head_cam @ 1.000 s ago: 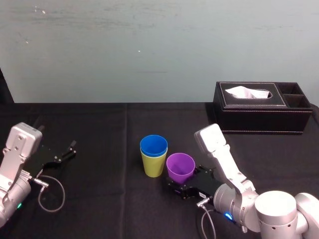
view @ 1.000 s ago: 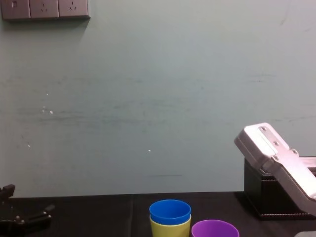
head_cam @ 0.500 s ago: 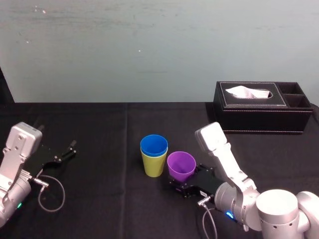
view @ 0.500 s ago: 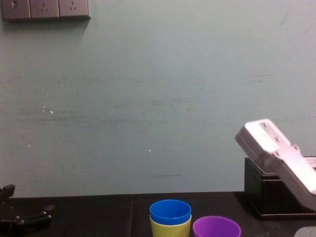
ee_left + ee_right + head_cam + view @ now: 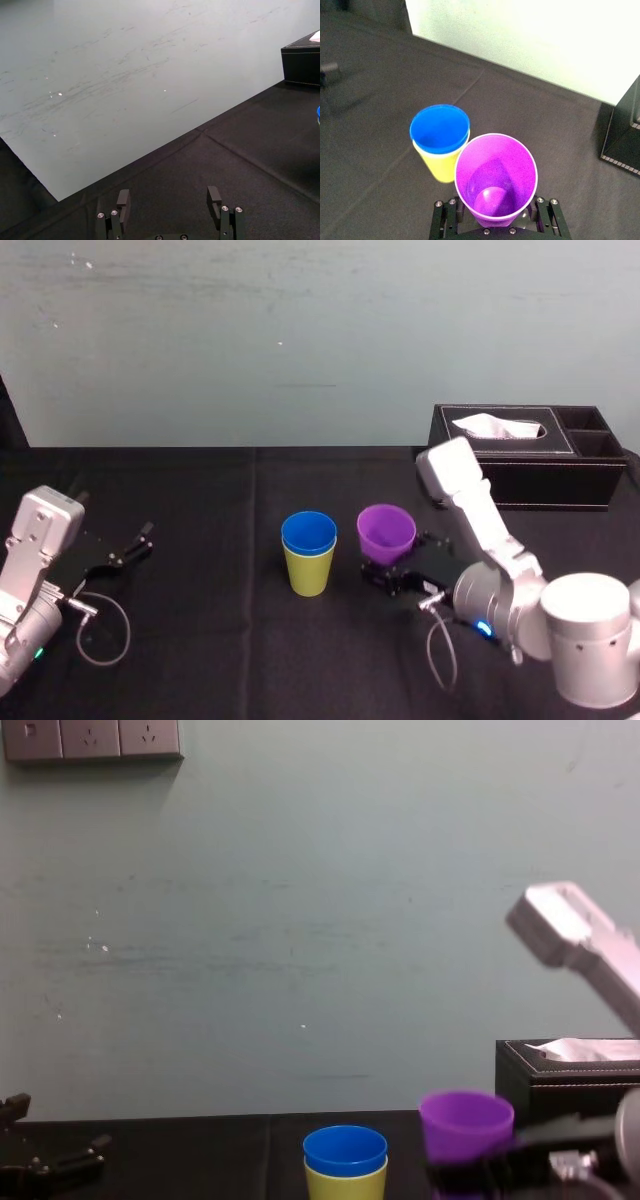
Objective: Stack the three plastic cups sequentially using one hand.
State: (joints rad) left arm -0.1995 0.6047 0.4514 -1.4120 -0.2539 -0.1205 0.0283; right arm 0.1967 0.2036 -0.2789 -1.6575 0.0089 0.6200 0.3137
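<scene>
Purple cup sits clamped in the right gripper, held up just right of the blue cup, which is nested in the yellow-green cup. The left gripper, fingers apart, rests far left.

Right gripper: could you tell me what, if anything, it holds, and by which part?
The right gripper holds the purple cup, jaws on either side of its lower part near the base.

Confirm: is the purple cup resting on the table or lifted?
Lifted, upright: the right gripper grips the purple cup low down; in the chest view its rim sits above the blue cup.
</scene>
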